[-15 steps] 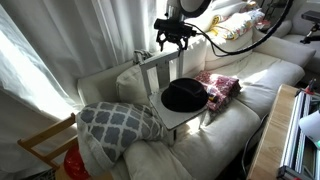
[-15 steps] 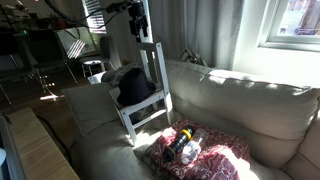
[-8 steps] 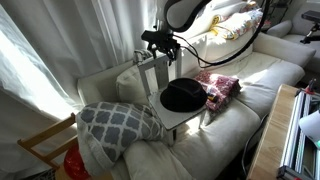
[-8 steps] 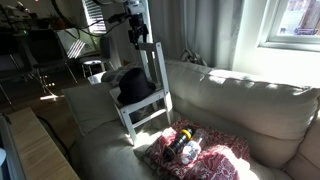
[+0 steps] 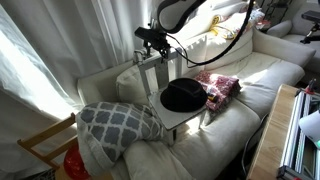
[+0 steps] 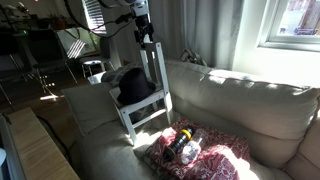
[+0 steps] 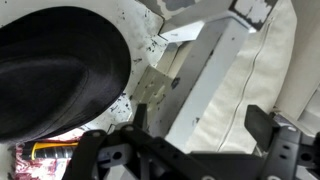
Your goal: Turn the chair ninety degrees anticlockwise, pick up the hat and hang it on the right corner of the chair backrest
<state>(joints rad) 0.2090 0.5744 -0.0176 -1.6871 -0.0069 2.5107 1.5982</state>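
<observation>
Above the backrest of the chair (image 5: pixel 156 75), which stands on the sofa (image 5: pixel 265 70), my gripper (image 5: pixel 152 40) hangs with fingers spread wide. I judge the chair light, stiff and tippy on soft cushions, so I'd clamp its top rail. The hat (image 5: pixel 184 96) lies on the seat and looks limp; I'd pinch its brim.

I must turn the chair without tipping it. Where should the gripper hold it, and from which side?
Probably take the chair by the top rail of its backrest, from above. The rail is thin, stands highest and is bare, while the hat covers the seat. The open gripper hovers near it.
</observation>
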